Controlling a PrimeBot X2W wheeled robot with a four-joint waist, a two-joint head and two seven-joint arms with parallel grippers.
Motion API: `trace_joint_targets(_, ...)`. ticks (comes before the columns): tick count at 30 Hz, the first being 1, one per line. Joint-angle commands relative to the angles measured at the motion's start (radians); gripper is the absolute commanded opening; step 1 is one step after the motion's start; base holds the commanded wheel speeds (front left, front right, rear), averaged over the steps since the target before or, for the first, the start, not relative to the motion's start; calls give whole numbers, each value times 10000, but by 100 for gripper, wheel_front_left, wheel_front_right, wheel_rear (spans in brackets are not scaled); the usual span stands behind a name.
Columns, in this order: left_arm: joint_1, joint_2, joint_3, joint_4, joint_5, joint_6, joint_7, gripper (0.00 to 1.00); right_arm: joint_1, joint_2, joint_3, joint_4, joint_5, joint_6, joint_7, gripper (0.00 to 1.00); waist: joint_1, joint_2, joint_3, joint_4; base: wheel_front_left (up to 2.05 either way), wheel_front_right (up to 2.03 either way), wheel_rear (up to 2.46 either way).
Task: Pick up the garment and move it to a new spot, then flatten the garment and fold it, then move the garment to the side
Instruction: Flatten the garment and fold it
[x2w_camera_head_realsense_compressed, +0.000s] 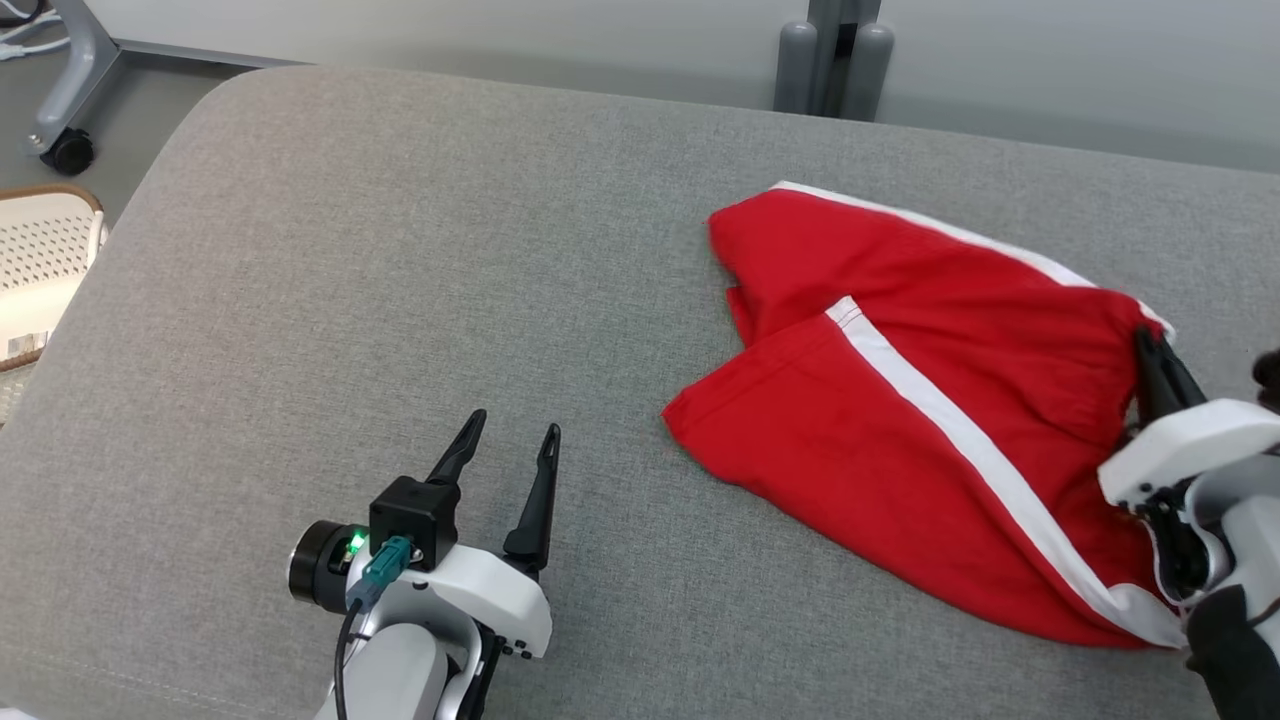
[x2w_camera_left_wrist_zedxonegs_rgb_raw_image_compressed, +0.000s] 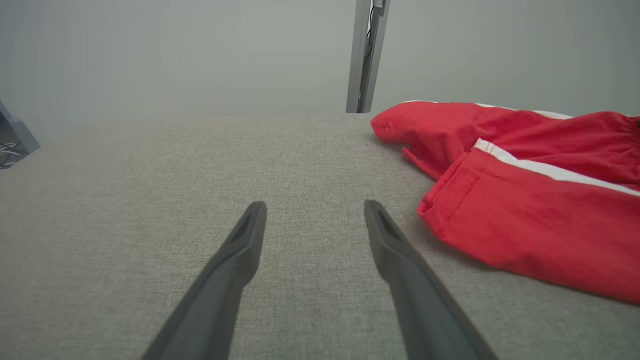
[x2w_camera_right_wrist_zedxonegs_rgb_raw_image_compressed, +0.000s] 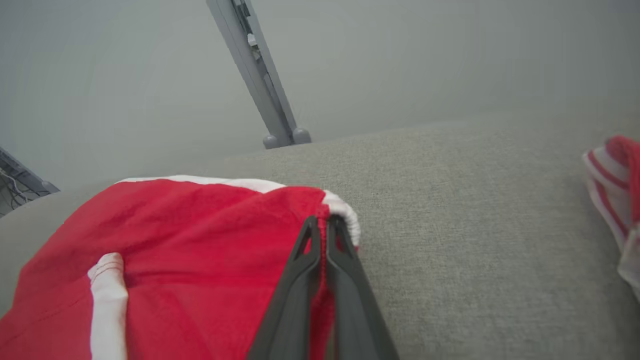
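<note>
Pinches red shorts (x2w_camera_head_realsense_compressed: 900, 420), lying on right side of grey cushion (x2w_camera_head_realsense_compressed: 400, 250), at waistband corner with closed right claw (x2w_camera_right_wrist_zedxonegs_rgb_raw_image_compressed: 324, 222); has left claw (x2w_camera_head_realsense_compressed: 513, 425) open, empty; looks soft, light, floppy, so best gripped at waistband or hems.

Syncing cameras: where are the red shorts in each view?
Head view: red shorts right of centre on the grey cushion.
Left wrist view: shorts at the right edge.
Right wrist view: shorts lower left, pinched by the right gripper.
Shared landmark: grey post behind the cushion.
</note>
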Motion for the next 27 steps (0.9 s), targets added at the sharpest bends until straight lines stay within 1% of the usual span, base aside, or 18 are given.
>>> trace_joint_targets(1,-155,47,19,-7,-48,32,-37,100,-51,-58,-115,240,37,3,-3,12,0,0,9,-14,0,0,0)
trace_joint_targets(2,-174,42,10,4,-42,43,-37,100,-178,-91,-298,666,-44,2,-1,48,0,0,15,-25,0,0,0)
trace_joint_targets(3,-182,37,15,14,-36,53,-37,100,-309,-111,-468,1046,-206,2,-2,100,0,0,16,-37,0,0,0)
trace_joint_targets(5,-191,46,48,28,-25,77,-37,100,-581,22,-749,1526,-449,3,-2,100,0,0,10,-83,0,0,0)
trace_joint_targets(8,-164,37,131,17,29,75,-37,100,-635,250,-1110,1697,-730,2,-1,100,0,0,-40,-269,0,0,0)
trace_joint_targets(13,-186,46,275,1,160,5,-37,100,-525,526,-1490,1057,-1384,2,-2,100,0,0,-213,-735,0,0,0)
trace_joint_targets(17,-210,38,442,-104,185,-40,-37,100,-128,827,-1690,-24,-1795,2,-1,100,0,0,-418,-1232,0,0,0)
trace_joint_targets(21,-118,42,660,-231,223,-53,-37,100,622,1076,-1367,-1540,-2204,2,-1,100,0,0,-688,-1802,0,0,0)
trace_joint_targets(24,3,44,788,-304,230,-87,-37,100,1402,1128,-1164,-2716,-2426,2,-1,100,0,0,-862,-2197,0,0,0)
trace_joint_targets(27,124,44,875,-391,139,-115,-37,100,2210,1159,-961,-3625,-2557,2,-1,100,0,0,-982,-2555,0,0,0)
